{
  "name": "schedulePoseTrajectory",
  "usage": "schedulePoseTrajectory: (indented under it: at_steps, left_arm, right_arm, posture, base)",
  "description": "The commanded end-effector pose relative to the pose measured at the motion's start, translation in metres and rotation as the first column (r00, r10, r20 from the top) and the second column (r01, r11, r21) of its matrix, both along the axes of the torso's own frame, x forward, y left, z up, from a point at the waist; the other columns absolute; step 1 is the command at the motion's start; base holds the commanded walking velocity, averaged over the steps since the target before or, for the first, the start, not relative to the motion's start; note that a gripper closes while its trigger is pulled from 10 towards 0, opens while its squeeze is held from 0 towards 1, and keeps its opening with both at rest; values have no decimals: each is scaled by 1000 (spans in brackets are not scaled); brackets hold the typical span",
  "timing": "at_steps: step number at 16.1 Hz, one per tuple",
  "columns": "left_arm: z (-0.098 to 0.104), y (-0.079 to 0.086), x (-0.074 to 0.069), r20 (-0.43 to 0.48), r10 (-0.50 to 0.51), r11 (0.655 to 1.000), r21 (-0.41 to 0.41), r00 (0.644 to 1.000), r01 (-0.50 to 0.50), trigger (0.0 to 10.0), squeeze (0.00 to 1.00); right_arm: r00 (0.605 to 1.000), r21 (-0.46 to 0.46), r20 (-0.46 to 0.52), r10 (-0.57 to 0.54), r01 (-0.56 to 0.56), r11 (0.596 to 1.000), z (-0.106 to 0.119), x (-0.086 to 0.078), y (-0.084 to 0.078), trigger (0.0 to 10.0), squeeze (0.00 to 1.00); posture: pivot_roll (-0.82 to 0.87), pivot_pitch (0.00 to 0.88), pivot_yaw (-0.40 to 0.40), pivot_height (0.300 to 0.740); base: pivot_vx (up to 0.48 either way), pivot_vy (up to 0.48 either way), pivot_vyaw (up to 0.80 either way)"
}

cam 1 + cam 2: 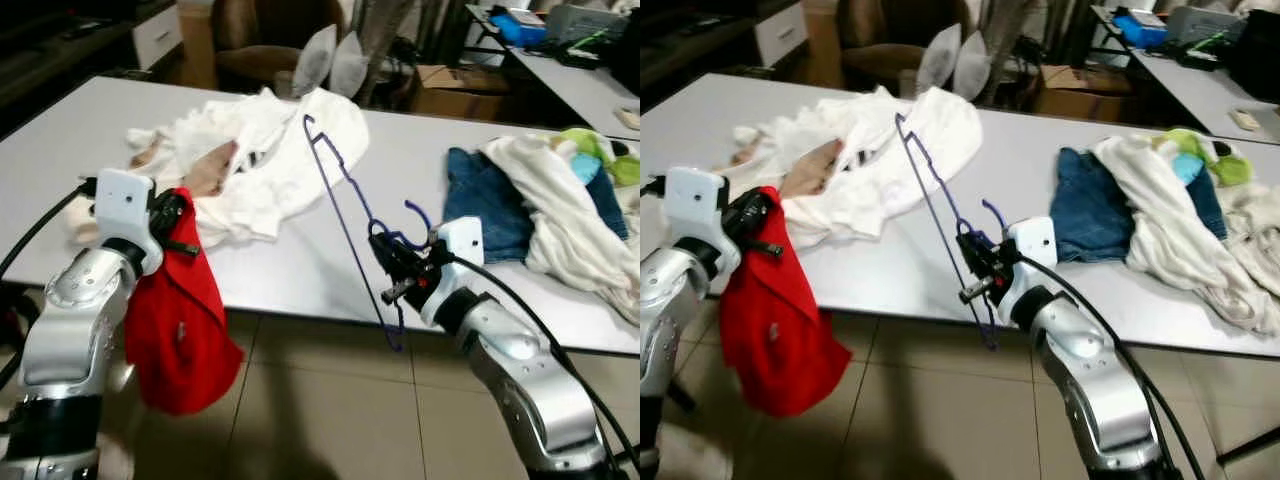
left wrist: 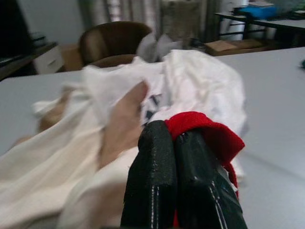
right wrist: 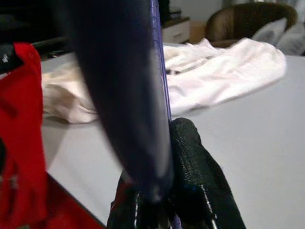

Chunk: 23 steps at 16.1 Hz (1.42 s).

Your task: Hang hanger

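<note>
Hanger (image 1: pixel 345 215): my right gripper (image 1: pixel 393 262) squeezes it by the table (image 1: pixel 300 270) edge, its long side slanting up and away.
Shirt (image 1: pixel 180 320): red, pinched in my left gripper (image 1: pixel 172 215), dangling down.

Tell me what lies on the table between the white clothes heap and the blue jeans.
In the left eye view, bare table separates the white clothes heap from the blue jeans; only the blue hanger, held by the right gripper, crosses that stretch.
</note>
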<state>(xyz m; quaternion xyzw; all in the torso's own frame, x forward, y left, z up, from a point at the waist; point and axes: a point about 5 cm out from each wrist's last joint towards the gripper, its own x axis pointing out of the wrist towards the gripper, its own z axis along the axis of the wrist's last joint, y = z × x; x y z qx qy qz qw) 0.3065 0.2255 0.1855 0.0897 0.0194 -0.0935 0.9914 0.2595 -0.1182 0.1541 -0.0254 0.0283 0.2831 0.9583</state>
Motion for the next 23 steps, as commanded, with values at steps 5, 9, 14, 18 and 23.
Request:
schedulePoseTrajectory:
  at_steps: [5,9,14,18,23]
  left_arm:
    - [7,-19,3,47,-66,997,-27,997,67,10000,0]
    - [9,1,1,32,-54,998,16,998,53,10000,0]
    - [18,12,10,4,-86,995,50,996,86,10000,0]
    - [10,8,3,10,-71,997,9,997,71,10000,0]
    - [9,4,2,37,-61,998,3,997,61,10000,0]
  right_arm:
    - [999,8,-20,-43,44,999,-9,-3,-4,10000,0]
    - [997,92,-59,-53,59,994,-17,-5,12,10000,0]
    - [997,146,-8,-81,81,986,-11,13,36,10000,0]
    - [1000,110,-11,-14,15,994,-15,5,37,10000,0]
    - [989,1,47,143,-143,990,10,9,7,10000,0]
  posture:
    - [-12,0,-1,740]
    - [0,0,39,740]
    - [37,0,135,740]
    - [41,0,64,740]
    - [5,0,-29,740]
  base:
    - [305,0,0]
    - [328,0,0]
    - [339,0,0]
    - [337,0,0]
    - [336,0,0]
